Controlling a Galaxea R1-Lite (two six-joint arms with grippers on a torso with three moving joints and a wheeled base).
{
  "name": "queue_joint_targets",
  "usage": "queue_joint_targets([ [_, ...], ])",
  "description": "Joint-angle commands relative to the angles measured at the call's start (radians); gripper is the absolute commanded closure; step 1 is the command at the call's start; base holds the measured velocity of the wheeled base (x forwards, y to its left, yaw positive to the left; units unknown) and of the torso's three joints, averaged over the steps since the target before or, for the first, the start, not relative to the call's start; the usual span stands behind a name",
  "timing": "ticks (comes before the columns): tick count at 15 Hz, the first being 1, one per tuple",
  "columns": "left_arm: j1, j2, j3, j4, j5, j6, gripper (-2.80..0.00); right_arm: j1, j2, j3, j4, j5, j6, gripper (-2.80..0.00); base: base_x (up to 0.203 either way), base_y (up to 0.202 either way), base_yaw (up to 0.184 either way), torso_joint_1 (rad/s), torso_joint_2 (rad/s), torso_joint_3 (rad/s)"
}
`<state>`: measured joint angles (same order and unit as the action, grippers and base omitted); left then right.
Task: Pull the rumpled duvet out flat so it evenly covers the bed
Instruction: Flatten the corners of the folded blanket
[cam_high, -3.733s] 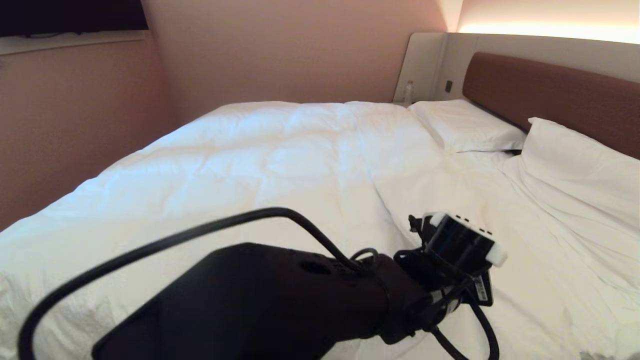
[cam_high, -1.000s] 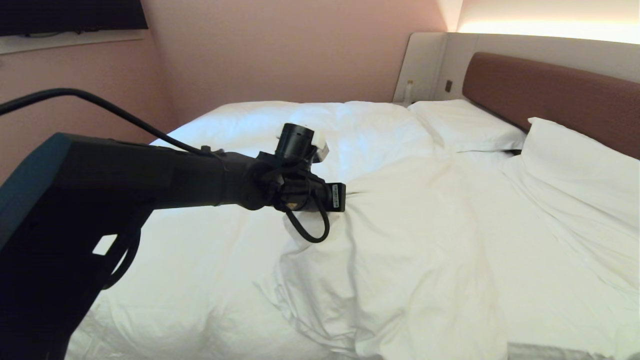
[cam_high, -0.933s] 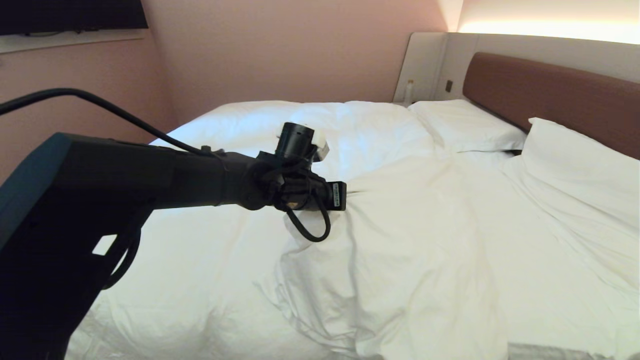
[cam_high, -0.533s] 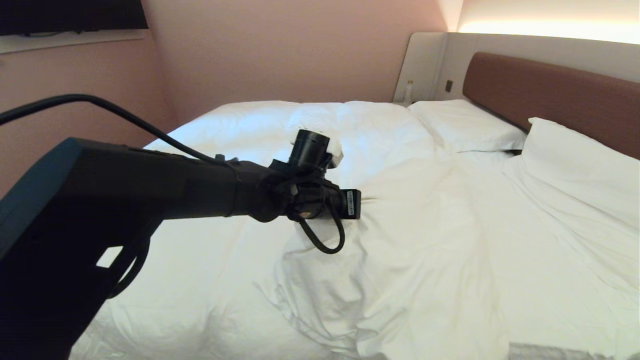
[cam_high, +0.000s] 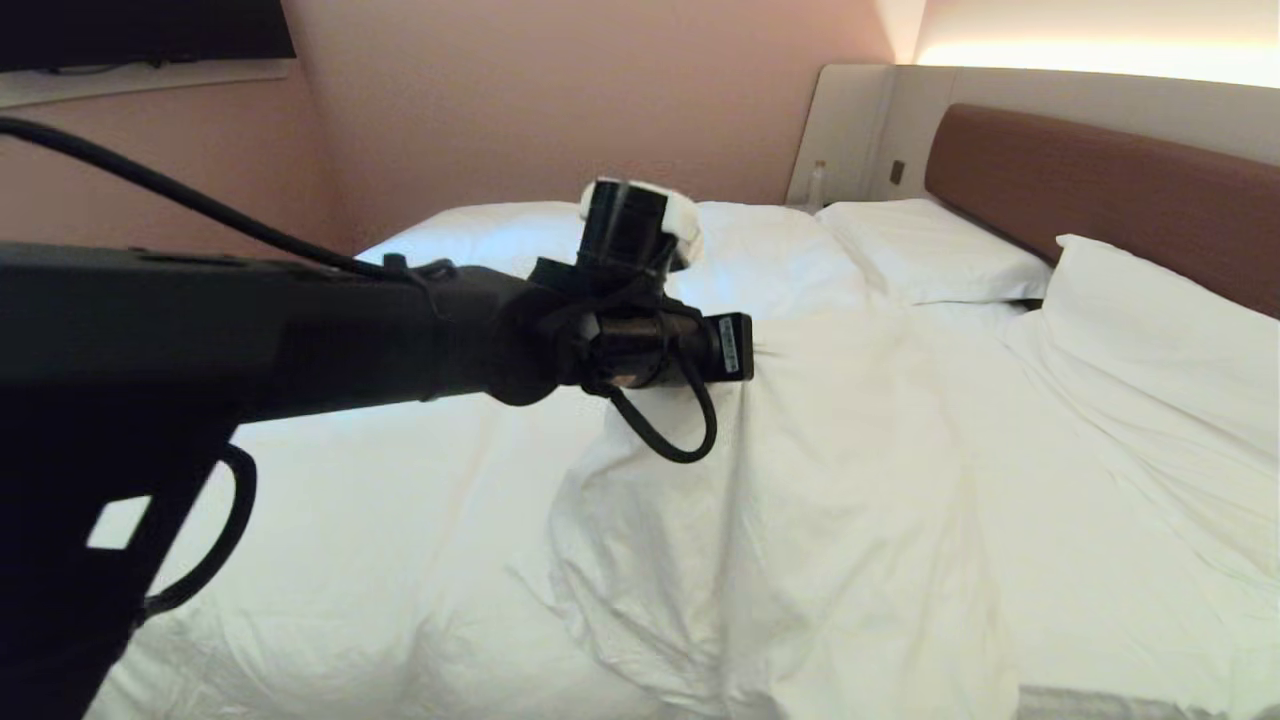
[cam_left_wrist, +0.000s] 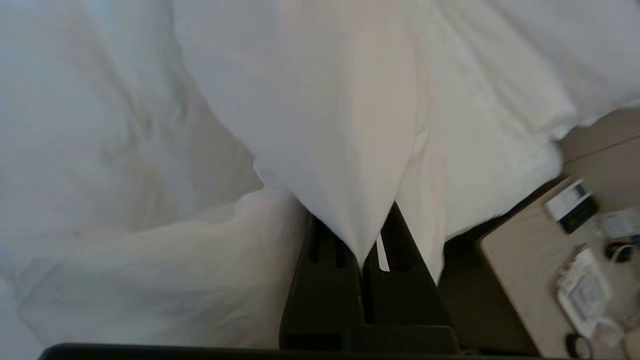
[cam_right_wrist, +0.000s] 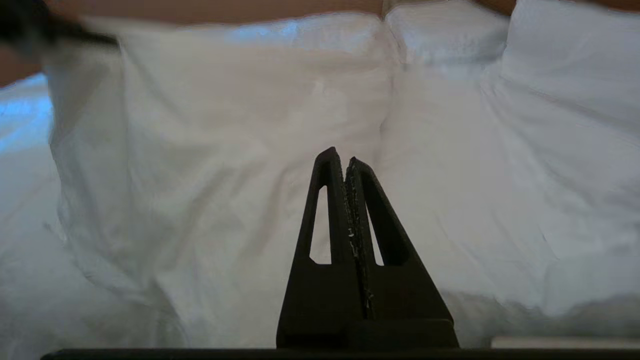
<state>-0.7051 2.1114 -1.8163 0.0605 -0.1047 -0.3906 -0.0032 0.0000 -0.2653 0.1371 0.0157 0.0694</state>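
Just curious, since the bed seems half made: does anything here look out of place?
Yes. The duvet is bunched into a raised ridge mid-bed, pinched and lifted by the left tool, instead of lying flat.

Bed (cam_high: 1100, 180) under duvet (cam_high: 480, 500), pillows (cam_high: 930, 250)

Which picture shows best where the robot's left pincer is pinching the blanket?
The left wrist view: the left pincer is shut on a peak of the duvet. In the head view the arm hides the pinch. The right wrist view shows it only blurred, at the upper left.

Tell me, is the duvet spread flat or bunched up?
Bunched: the duvet hangs in a pinched fold from the shut left gripper.
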Motion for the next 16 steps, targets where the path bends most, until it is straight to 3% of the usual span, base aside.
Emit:
queue_joint_targets([
  [1,0.001,-0.043,-0.055,0.007,0.000,-0.005,0.00,0.000,0.000,0.028,0.155,0.002,0.001,0.00,0.000,0.000,0.000,0.000,0.00,0.000],
  [3,-0.005,-0.077,-0.119,0.046,-0.004,0.004,0.00,0.000,0.000,0.064,0.157,0.015,-0.011,0.00,0.000,0.000,0.000,0.000,0.00,0.000],
  [5,-0.046,-0.125,-0.133,0.060,-0.010,0.053,0.00,0.000,0.000,0.072,0.172,0.112,-0.029,0.00,0.000,0.000,0.000,0.000,0.00,0.000],
  [7,-0.066,-0.158,-0.133,0.058,-0.013,0.057,0.00,0.000,0.003,0.060,0.216,0.171,-0.034,0.00,0.000,0.000,0.000,0.000,0.00,0.000],
  [11,-0.130,-0.225,-0.132,0.061,-0.010,0.079,0.00,0.000,0.001,0.032,0.220,0.195,-0.043,0.00,0.000,0.000,0.000,0.000,0.00,0.000],
  [16,-0.139,-0.191,-0.120,0.060,-0.015,0.095,0.00,0.001,0.000,0.069,0.209,0.173,-0.045,0.00,0.000,0.000,0.000,0.000,0.00,0.000],
])
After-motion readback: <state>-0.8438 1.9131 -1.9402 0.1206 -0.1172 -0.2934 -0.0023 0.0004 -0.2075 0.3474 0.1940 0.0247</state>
